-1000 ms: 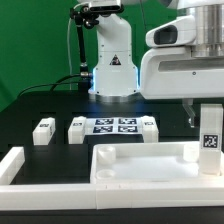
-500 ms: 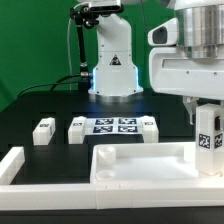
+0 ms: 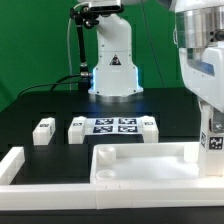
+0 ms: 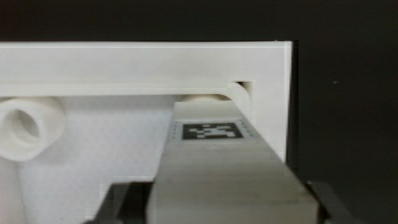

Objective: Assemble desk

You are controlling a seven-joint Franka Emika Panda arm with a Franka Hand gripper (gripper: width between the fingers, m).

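Misalignment is the main risk. The leg [image 3: 211,141], clamped between the jaws at the lower right of the exterior view, stands in the corner hole of the tabletop panel [image 3: 140,166] on the exterior view's right. If it sits off-centre, it could catch the rim, twist in the grip or shove the panel. The leg stands upright with its long axis vertical, its tagged face toward the exterior camera and its lower end pointing into that corner.

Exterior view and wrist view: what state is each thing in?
tool: shut on the held leg
held leg: upright, tip in the tabletop's corner hole, seating unclear
tabletop: lying flat, rim up
loose legs: three, resting apart from the tabletop
marker board: flat between two loose legs
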